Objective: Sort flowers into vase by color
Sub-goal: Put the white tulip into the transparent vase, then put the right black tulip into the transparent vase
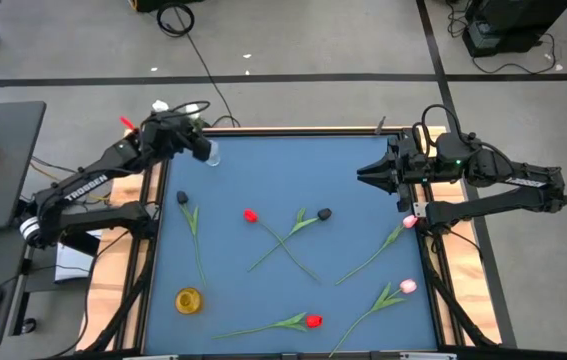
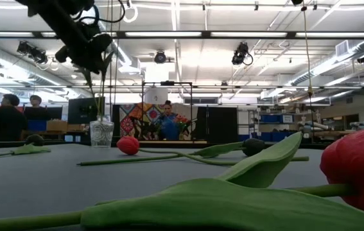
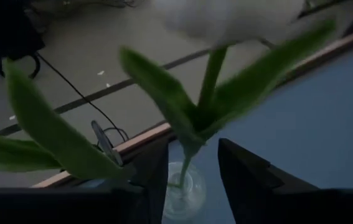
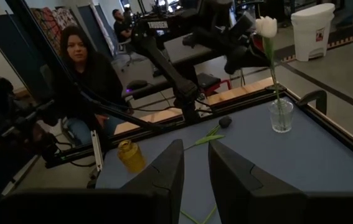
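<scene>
A white tulip (image 4: 266,26) stands upright with its stem end in a clear glass vase (image 4: 281,115) at the table's far left corner (image 1: 211,153). My left gripper (image 3: 192,149) is open above the vase, a finger on either side of the stem (image 3: 186,163), with a gap showing on each side. My right gripper (image 1: 363,172) is open and holds nothing, hovering over the table's far right part. Two red tulips (image 1: 250,214) (image 1: 313,320), two black ones (image 1: 182,198) (image 1: 324,213) and two pink ones (image 1: 410,222) (image 1: 407,286) lie flat on the blue table.
A small yellow vase (image 1: 189,299) stands near the table's near left corner. A wooden rim (image 1: 293,130) frames the table. Two stems cross at the middle (image 1: 285,240). People (image 4: 86,68) sit beyond the table's left side.
</scene>
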Motion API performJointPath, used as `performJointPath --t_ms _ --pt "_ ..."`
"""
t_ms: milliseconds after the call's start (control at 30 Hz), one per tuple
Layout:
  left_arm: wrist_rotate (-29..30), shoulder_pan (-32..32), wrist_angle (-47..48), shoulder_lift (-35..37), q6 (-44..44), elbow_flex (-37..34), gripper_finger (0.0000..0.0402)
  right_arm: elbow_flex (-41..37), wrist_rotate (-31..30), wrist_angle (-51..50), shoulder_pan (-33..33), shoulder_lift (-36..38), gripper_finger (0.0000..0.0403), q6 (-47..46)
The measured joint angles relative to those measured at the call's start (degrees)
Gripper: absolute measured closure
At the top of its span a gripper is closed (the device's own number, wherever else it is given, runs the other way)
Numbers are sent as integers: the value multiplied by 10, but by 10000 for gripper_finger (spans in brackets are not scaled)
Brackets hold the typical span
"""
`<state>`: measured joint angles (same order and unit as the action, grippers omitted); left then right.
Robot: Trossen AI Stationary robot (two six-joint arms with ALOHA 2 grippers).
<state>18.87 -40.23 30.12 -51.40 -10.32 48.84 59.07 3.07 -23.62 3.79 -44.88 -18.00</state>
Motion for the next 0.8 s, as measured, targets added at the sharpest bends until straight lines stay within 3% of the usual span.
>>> performJointPath --t_ms 467,800 --pt "2 50 200 0 72 173 255 0 0 0 0 0 319 0" --pt "37 99 292 1 140 272 255 0 0 0 0 0 319 0"
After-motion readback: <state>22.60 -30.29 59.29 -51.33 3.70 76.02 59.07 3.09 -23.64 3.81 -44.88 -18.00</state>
